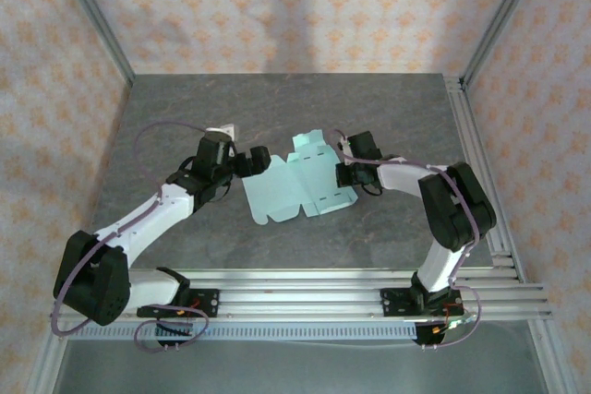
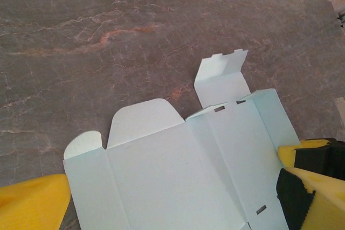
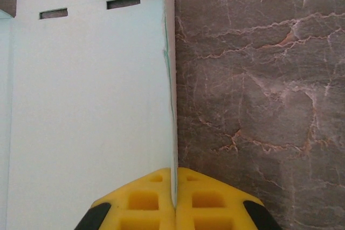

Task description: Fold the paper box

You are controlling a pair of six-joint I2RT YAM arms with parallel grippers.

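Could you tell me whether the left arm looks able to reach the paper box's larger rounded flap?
Likely yes: the left gripper is open over the paper box, and the larger rounded flap lies just ahead with nothing between.

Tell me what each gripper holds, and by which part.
The right gripper pinches the paper box by the edge of its right side, jaws shut on the card. The left gripper stands open over the left side, holding nothing.

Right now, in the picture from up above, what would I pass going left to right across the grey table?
left arm's black end effector → pale mint-blue flat card paper box → right arm's black end effector, which is pinching the box's edge.
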